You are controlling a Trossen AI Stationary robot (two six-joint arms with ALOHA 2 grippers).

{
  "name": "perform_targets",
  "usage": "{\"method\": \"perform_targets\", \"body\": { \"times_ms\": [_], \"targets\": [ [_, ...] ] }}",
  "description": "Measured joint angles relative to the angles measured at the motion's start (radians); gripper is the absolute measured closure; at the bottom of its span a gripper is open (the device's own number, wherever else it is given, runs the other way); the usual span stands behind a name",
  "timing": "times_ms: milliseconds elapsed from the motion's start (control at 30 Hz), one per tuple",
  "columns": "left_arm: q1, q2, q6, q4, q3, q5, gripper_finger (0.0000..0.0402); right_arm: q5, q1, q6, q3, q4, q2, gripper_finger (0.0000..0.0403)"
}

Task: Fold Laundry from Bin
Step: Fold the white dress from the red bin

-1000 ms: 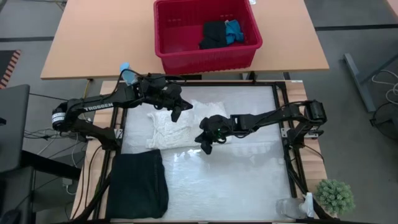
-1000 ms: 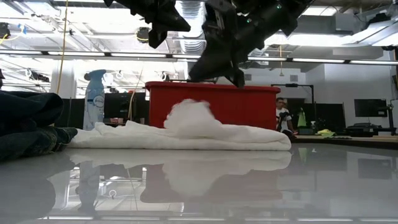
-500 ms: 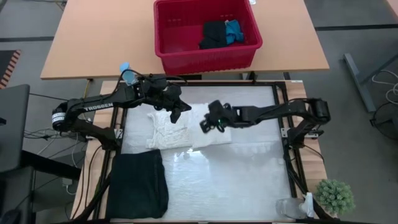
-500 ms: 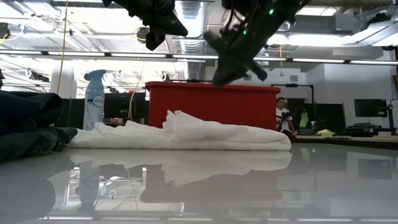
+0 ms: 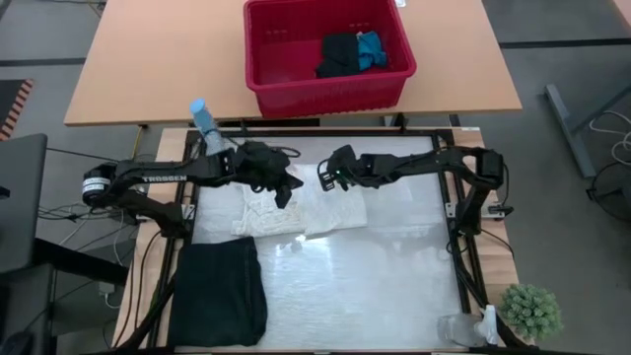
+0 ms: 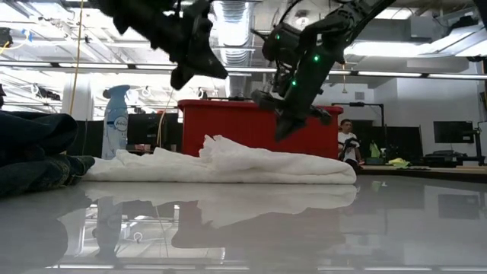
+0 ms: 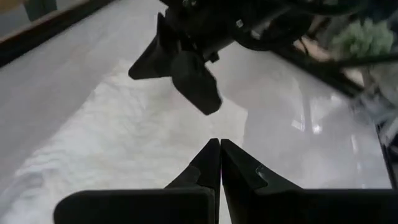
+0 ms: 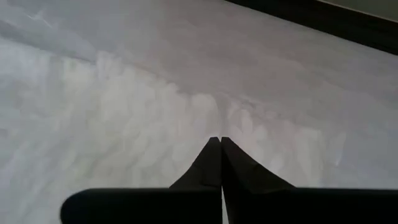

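Both grippers hang empty with fingers pressed together, above the white crinkled garment near the centre of the high view: the left gripper over its left half, the right gripper at its upper right edge. The garment lies flat on the desk, long axis running left to right, directly below and between the two. A folded black garment rests at lower left. The red bin, top centre, holds more laundry; the right arm looks nearer to it.
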Motion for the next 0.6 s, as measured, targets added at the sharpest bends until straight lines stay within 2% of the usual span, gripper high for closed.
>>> {"method": "perform_targets", "body": {
  "times_ms": [200,600],
  "targets": [
    [-0.025,0.051,-0.075,0.307,-0.143,-0.08,0.0401,0.048,-0.048,0.072,0.0,-0.064,0.003,0.0378],
    [-0.036,0.317,-0.074,0.444,-0.154,-0.147,0.0401,0.018,-0.057,0.084,0.0,-0.124,0.069,0.0378]
  ]
}}
